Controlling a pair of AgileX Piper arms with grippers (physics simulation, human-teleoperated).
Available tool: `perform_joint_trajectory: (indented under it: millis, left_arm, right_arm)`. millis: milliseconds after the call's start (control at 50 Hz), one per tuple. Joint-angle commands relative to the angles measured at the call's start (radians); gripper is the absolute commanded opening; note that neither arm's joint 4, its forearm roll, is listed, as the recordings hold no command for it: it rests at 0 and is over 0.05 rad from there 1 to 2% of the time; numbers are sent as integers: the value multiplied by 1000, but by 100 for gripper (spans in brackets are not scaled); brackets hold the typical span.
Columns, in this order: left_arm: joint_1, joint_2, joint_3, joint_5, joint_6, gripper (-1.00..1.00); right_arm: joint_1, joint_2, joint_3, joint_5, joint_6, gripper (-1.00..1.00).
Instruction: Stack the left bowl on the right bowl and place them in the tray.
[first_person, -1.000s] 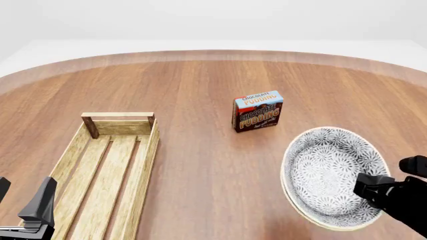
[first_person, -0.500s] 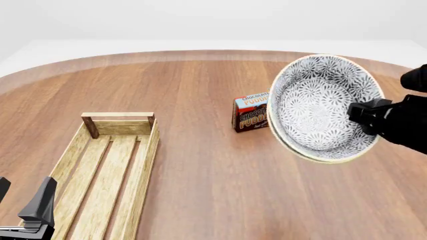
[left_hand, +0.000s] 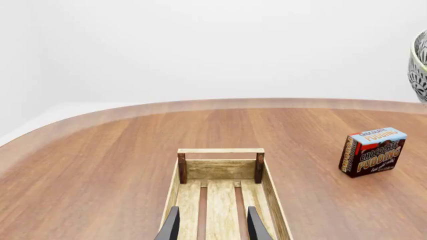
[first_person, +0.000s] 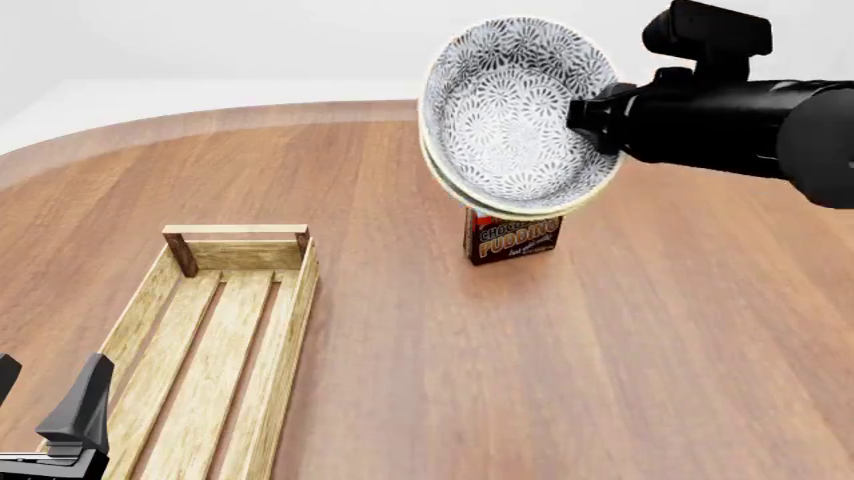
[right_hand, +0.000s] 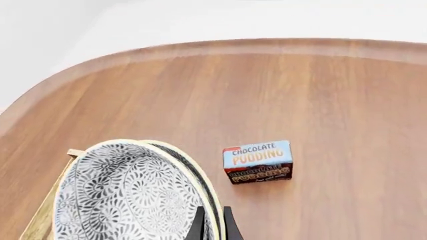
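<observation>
Two stacked bowls (first_person: 514, 110) with a black-and-white floral pattern hang tilted high above the table, over the pudding box. My right gripper (first_person: 597, 112) is shut on their rim. In the right wrist view the bowls (right_hand: 130, 192) fill the lower left, with the fingers (right_hand: 213, 225) pinching the rim. An edge of them shows in the left wrist view (left_hand: 419, 65). The tray (first_person: 214, 340) is a long light-wood crate at the left, with nothing in it. My left gripper (first_person: 54, 420) is open and empty over its near end; it also shows in the left wrist view (left_hand: 212, 225) above the tray (left_hand: 220, 187).
A chocolate pudding box (first_person: 514, 238) stands upright at mid table, right of the tray and partly hidden by the bowls. It also shows in the left wrist view (left_hand: 371, 151) and the right wrist view (right_hand: 258, 161). The round wooden table (first_person: 400, 330) curves away at the back.
My right gripper has lifted the stacked bowls off the table's right side and carried them up and to the left, over the pudding box. The left arm has not moved.
</observation>
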Motion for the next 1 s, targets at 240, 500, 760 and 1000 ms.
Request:
perform_joint_trajectory:
  millis: [240,500,760,1000]
  left_arm:
    - [0,0,0,0,0,100]
    - [0,0,0,0,0,100]
    - [0,0,0,0,0,100]
    - [0,0,0,0,0,100]
  right_arm:
    - [198,300,-279,-86,44,-100]
    - [252,435,-370,-123,74,-100]
    - [294,513,-405,-178,106,-100]
    - [354,552,-416,-206,120,-100]
